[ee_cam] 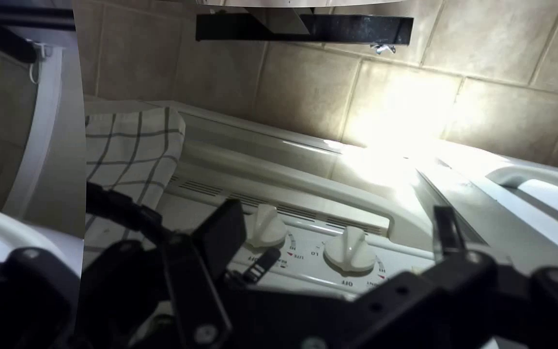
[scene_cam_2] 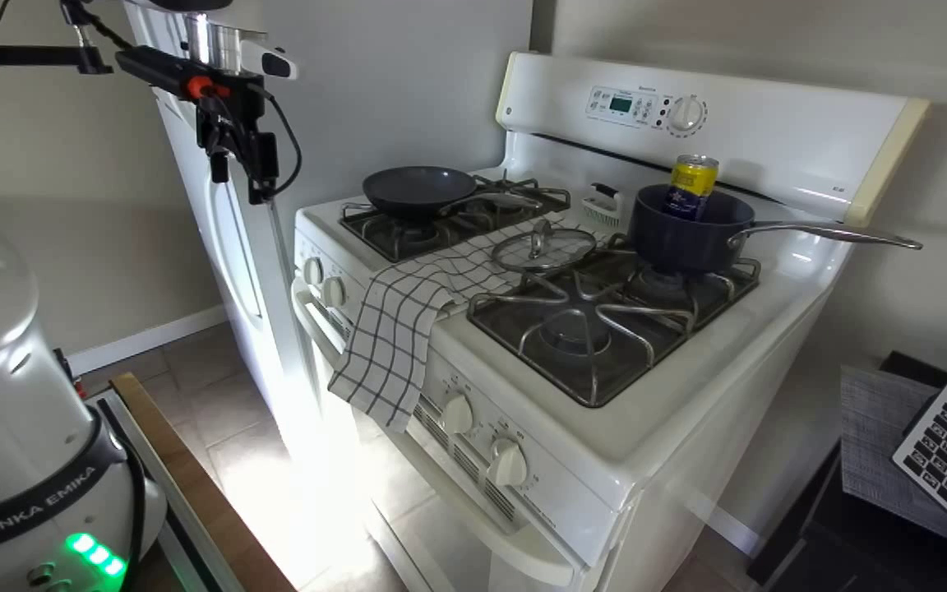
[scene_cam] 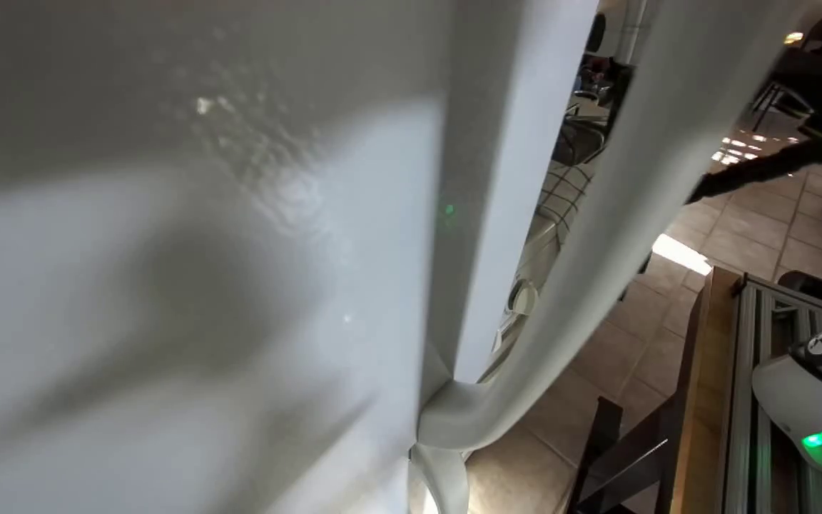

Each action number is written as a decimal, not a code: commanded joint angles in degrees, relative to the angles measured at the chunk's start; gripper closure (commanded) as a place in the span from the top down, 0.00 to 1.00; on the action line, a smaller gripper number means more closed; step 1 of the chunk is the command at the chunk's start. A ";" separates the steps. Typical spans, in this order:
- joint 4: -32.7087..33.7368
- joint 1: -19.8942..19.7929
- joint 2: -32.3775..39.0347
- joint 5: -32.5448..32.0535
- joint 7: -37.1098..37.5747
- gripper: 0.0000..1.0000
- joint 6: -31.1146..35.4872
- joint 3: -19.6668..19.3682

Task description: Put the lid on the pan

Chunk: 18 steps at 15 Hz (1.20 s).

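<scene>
The pincer (scene_cam_2: pixel 239 182) hangs in the air by the front of the stove-top bench (scene_cam_2: pixel 671 395), touching nothing, its fingers (ee_cam: pixel 223 235) spread wide with nothing between them, ready, I'd say, to grasp. The glass lid (scene_cam_2: pixel 557 249) lies knob up, at least partly on the checked towel (scene_cam_2: pixel 408 304) running down the middle, which leaves the knob free to be pinched from above; the towel probably keeps the glass from skidding. To one side the frying pan (scene_cam_2: pixel 420 191) sits uncovered, and I'd take it for the one meant, because in the saucepan (scene_cam_2: pixel 679 240) opposite a can (scene_cam_2: pixel 691 187) leans with its top above the rim, so a lid there wouldn't sit flat. Between the two, the lid should need only a short carry
</scene>
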 commanded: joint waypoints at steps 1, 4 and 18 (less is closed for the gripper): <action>-1.64 -2.39 -3.42 1.15 -1.03 1.00 2.36 -3.40; -2.35 -4.80 -5.40 0.49 -6.82 1.00 3.06 -8.54; 3.16 -20.12 -1.95 0.45 -33.97 1.00 -5.28 -32.99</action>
